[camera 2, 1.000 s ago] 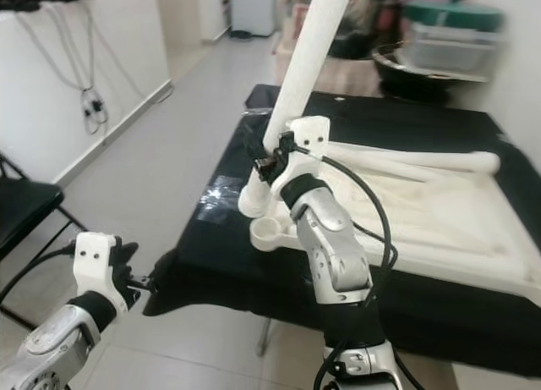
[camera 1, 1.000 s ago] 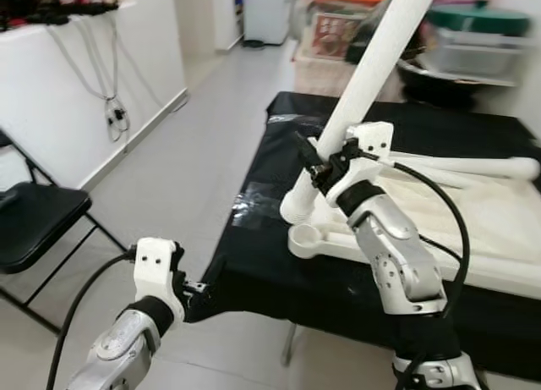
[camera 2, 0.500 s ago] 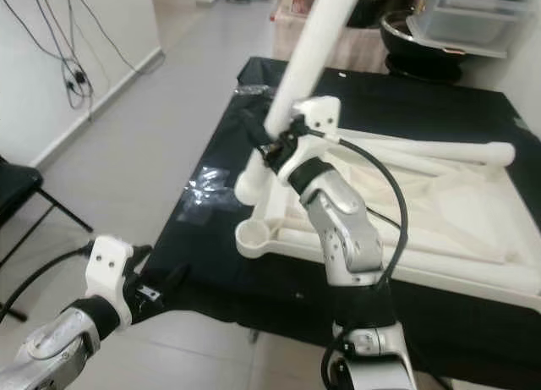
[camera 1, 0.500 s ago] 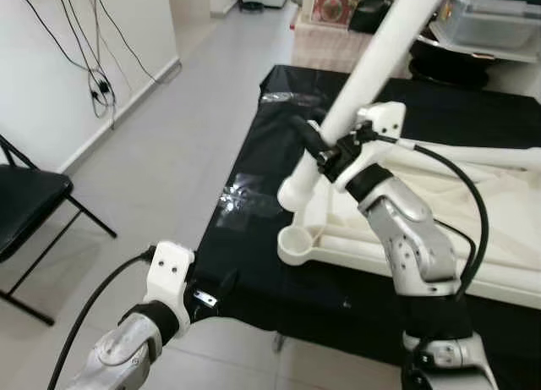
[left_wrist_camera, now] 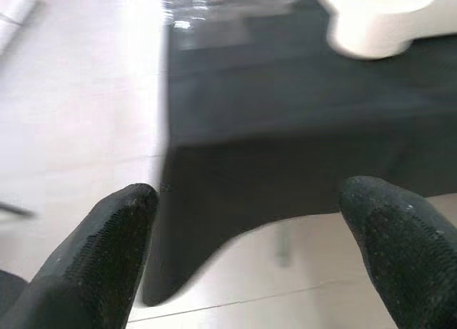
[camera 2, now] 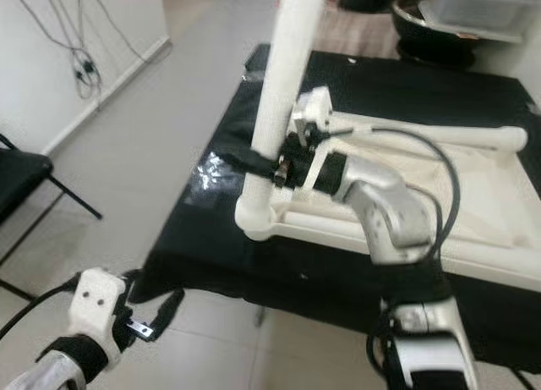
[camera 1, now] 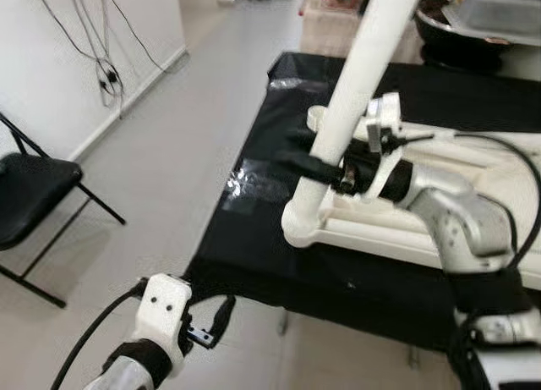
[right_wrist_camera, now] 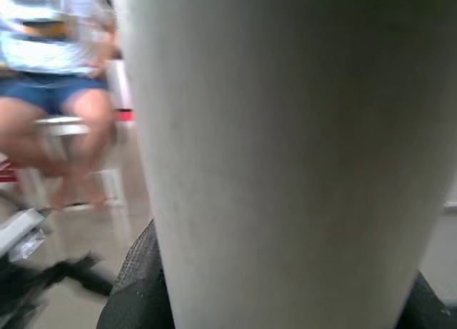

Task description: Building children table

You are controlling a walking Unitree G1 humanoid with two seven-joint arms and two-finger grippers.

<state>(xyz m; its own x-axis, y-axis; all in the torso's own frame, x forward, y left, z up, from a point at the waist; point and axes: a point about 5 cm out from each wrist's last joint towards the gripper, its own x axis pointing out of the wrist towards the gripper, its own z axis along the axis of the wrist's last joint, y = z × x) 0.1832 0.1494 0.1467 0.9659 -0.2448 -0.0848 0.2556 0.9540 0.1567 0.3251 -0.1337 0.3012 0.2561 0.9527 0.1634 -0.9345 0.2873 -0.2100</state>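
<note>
Right claw (camera 1: 325,172) clenched low on the rigid, smooth white leg (camera 1: 351,98) seated in the tabletop's (camera 1: 507,187) corner socket; likely light but top-heavy; left claw (left_wrist_camera: 250,222) released.

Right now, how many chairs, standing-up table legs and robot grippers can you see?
black chair: 1
upright white table leg: 1
grippers: 2, the left gripper and the right gripper
Total: 4
</note>
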